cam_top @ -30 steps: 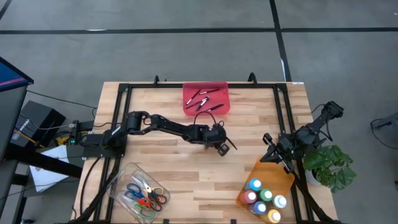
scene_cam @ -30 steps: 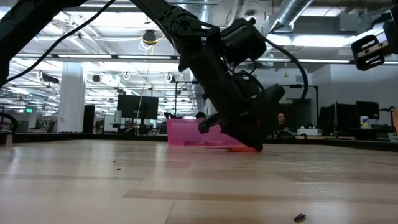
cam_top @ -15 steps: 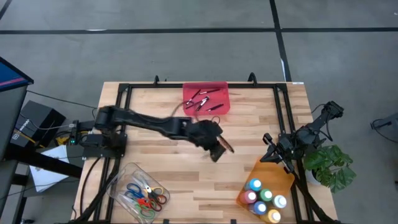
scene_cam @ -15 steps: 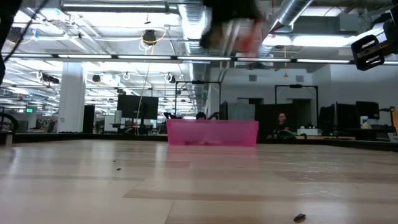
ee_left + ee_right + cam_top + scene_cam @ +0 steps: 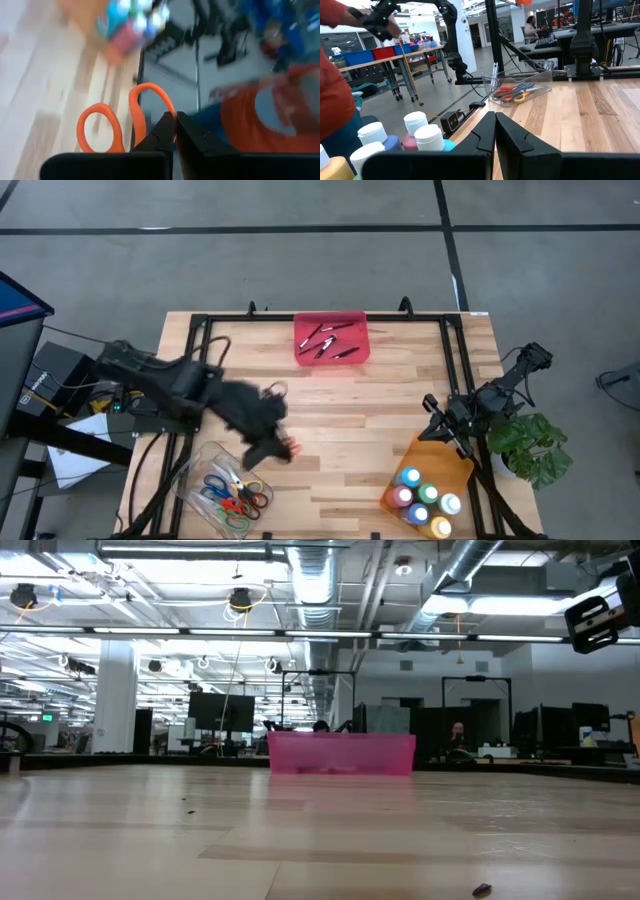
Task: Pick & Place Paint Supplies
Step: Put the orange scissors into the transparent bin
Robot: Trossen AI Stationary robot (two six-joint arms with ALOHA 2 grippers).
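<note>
The left gripper [image 5: 283, 448] is clenched on orange-handled scissors [image 5: 120, 125], carrying them above the tabletop [image 5: 330, 410] just beside the clear tray [image 5: 200, 465] of scissors, so that drop is left. The right gripper [image 5: 447, 423], clenched empty, waits by the orange tray [image 5: 425, 455] of paint bottles [image 5: 423, 495]. Farthest, the red tray [image 5: 331, 352] holds brushes [image 5: 325, 340].

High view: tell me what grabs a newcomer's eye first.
The left claw, shut on orange-handled scissors, hangs in the air beside the clear tray of scissors at the table's near left. A red tray of dark sticks sits at the far edge; capped paint bottles crowd the orange tray near right.
</note>
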